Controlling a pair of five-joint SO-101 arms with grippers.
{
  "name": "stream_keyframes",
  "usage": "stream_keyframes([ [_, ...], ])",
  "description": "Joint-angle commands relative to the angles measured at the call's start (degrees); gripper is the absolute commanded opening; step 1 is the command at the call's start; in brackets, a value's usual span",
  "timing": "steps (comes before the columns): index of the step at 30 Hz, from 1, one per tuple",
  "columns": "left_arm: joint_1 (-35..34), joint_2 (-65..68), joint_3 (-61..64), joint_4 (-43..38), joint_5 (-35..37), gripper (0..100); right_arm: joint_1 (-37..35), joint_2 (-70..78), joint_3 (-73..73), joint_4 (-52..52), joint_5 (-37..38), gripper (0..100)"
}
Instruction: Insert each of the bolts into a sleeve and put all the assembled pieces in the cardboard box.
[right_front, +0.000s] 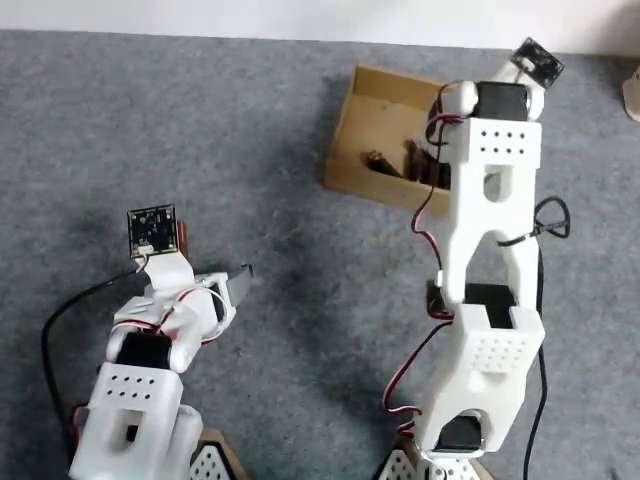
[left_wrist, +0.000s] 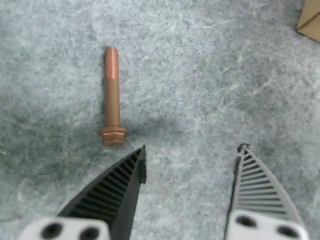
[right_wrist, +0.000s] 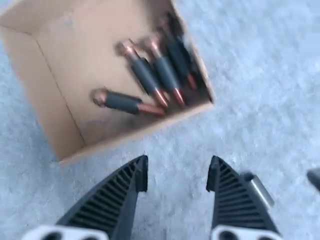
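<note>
Desk (right_front: 200, 130) is covered in grey felt-like material. Left hand (left_wrist: 193, 147), at 8 o'clock, is released; a bare bolt (left_wrist: 112, 95) lies flat just beyond it. Right hand (right_wrist: 178, 158), released, hangs beside the cardboard box (right_wrist: 75, 60) at 1 o'clock, which contains assembled pieces (right_wrist: 150, 77).

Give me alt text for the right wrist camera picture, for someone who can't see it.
An open cardboard box on the grey table cover holds at least three bolts in dark sleeves, gathered toward one side wall. The right gripper hangs open above the cover, just outside the box.
</note>
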Motion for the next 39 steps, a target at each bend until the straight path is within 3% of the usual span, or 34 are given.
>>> stream_keyframes([
  [1,-0.13,-0.31,-0.13,-0.97,-0.18,27,-0.40,-1.89,-1.89,2.15,-1.85,17.6],
  [8,-0.40,-0.31,-0.22,-0.97,-0.26,27,0.66,-4.79,0.48,2.07,-6.86,13.7],
  [12,-0.40,-0.31,-0.22,-0.97,-0.26,27,-1.01,-13.14,7.78,2.07,-8.44,3.9],
  [16,-0.31,-0.31,-0.22,-0.97,-0.26,27,-4.00,-21.41,19.30,1.98,-7.91,5.5],
  [25,-0.22,-0.31,-0.22,-0.97,-0.26,27,-3.21,-28.53,43.91,1.71,7.30,6.0],
  [32,-0.22,-0.31,-0.22,-0.97,-0.26,27,3.38,-28.97,46.55,1.54,18.11,18.1],
  [39,-0.22,-0.31,-0.22,-0.97,-0.26,27,4.44,-28.88,51.47,-0.84,22.33,19.0],
])
